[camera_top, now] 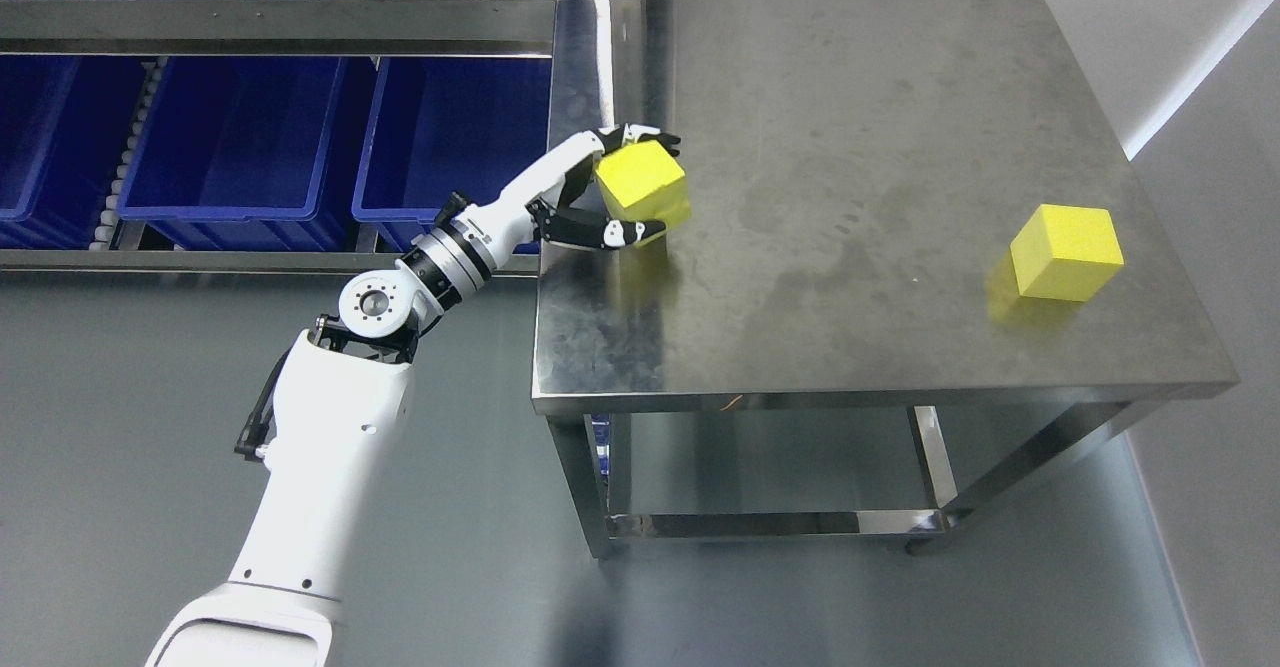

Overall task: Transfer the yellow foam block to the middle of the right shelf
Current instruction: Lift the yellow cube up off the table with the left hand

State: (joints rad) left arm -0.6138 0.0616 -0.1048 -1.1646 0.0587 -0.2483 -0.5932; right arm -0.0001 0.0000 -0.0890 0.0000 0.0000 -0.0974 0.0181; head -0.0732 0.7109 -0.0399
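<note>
Item: yellow foam block (642, 183), at the left edge of the steel table (850, 277), clasped in your left hand (612, 187); fingers (655, 137) curl over its far top edge, thumb bears on the near side, so the grip looks closed on it. Second yellow block (1066, 252): well apart, near the table's right edge, untouched. Blue bins (240, 147): on the rack to the left. Right arm: not shown. Handling advice: foam yields, so squeeze evenly, lift straight clear of the tabletop before swinging, and keep the block level in transit.
</note>
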